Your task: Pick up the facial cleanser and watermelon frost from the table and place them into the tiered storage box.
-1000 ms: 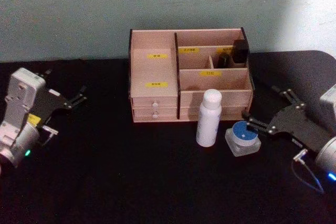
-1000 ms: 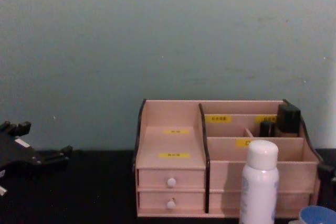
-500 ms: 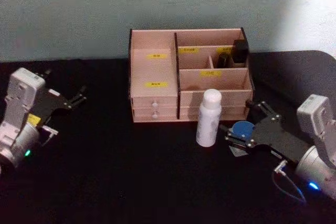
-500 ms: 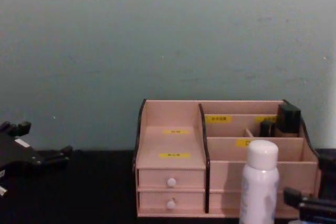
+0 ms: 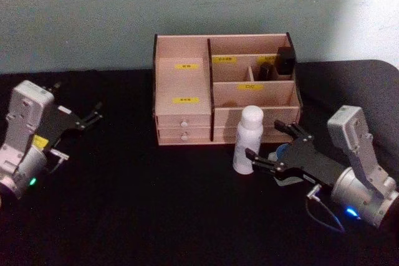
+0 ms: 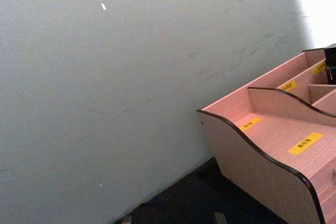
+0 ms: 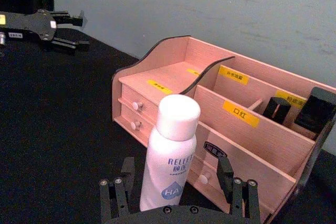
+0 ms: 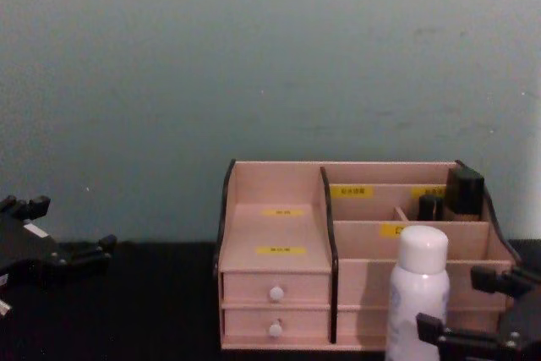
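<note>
Bottle [image 5: 248,140] stands upright at frame centre on the tabletop [image 5: 137,204], just in front of the box [image 5: 182,85], handy for loading. Right hand [image 5: 267,144], lower right, lies low and level, aimed at the bottle. Its fingers are spread wide, the bottle at their mouth, ungripped. Blue jar [image 5: 282,149] is part-hidden by this hand. Left hand [image 5: 95,111] idles far left, fingers apart.

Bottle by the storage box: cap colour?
White cap; clearest in the right wrist view.
</note>
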You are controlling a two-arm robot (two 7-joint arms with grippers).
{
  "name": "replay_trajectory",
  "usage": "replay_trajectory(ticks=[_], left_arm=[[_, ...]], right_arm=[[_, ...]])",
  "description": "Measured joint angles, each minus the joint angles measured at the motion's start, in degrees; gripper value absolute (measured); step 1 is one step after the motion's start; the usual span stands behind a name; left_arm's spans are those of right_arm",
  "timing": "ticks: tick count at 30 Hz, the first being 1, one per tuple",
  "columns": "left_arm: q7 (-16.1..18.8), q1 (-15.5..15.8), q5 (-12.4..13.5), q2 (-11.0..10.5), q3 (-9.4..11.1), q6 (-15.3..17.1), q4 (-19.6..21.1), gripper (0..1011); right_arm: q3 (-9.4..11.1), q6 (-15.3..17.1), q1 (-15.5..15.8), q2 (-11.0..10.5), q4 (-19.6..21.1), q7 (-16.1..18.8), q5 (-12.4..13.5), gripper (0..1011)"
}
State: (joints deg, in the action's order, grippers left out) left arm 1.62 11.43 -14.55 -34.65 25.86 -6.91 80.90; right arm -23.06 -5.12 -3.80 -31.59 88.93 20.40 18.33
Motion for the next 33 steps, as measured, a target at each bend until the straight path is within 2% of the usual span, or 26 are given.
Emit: replay_trajectory(ticks=[8,18,27,33], left_arm=[[0.0,0.0,0.0,0.0,0.0,0.0,0.0,1001],[0.0,0.0,0.0,0.0,0.0,0.0,0.0,1001],[0.0,0.0,0.0,0.0,0.0,0.0,0.0,1001],[0.0,0.0,0.0,0.0,0.0,0.0,0.0,1001]], right_arm=[[-0.2,1.9,-2.6,2.9,-2.7,1.5,-0.6,1000],[0.0,3.0,-4.2,5.4,-4.9,2.6,-1.7,1000],[1.0,4.0,-4.8,6.9,-6.3,3.3,-2.2,1000],[0.9,3.9,-4.8,6.8,-6.2,3.3,-2.2,1000]])
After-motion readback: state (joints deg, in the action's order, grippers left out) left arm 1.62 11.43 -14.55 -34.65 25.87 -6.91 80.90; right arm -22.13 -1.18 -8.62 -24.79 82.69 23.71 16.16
